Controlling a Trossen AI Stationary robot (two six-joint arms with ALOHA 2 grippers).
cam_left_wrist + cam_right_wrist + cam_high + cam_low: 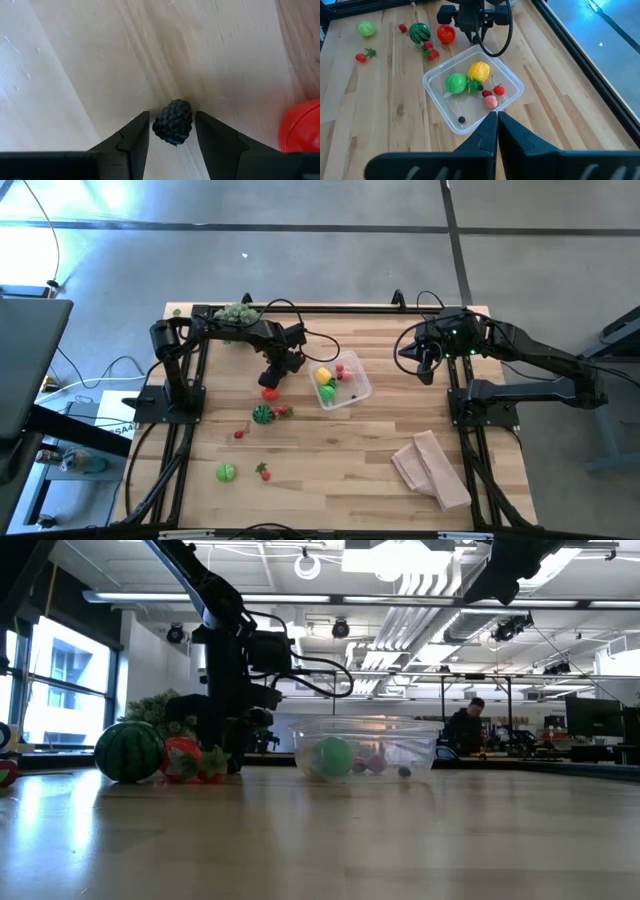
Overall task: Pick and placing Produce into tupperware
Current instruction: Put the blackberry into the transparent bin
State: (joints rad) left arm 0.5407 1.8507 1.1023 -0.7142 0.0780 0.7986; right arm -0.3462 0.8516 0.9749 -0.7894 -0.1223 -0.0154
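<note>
My left gripper (pixel 273 373) points down at the table just left of the clear tupperware (pixel 343 382), with a small black berry (pixel 173 121) between its fingers. A red tomato (pixel 270 392) lies on the wood right beside it. The tupperware (pixel 472 90) holds a yellow piece, a green piece, red cherries, a pink piece and two dark berries. More produce lies loose on the table: a toy watermelon (pixel 262 414), a strawberry (pixel 285 412), a green fruit (pixel 226 472) and small red pieces. My right gripper (pixel 497 117) hangs shut above the table's right side, holding nothing. My left gripper has the black berry between its two part-open fingers, not yet gripped, which stand on the berry's two opposite sides (pixel 156 125). The fingers come from above, pointing down. The berry is resting on the wood (pixel 100 75).
A pale-green spiky plant (pixel 238 312) sits at the far edge behind the left arm. A tan folded cloth (pixel 432 468) lies near the front right. Bare wood shows between the tupperware and the cloth. A person sits far off in the room (pixel 468 725).
</note>
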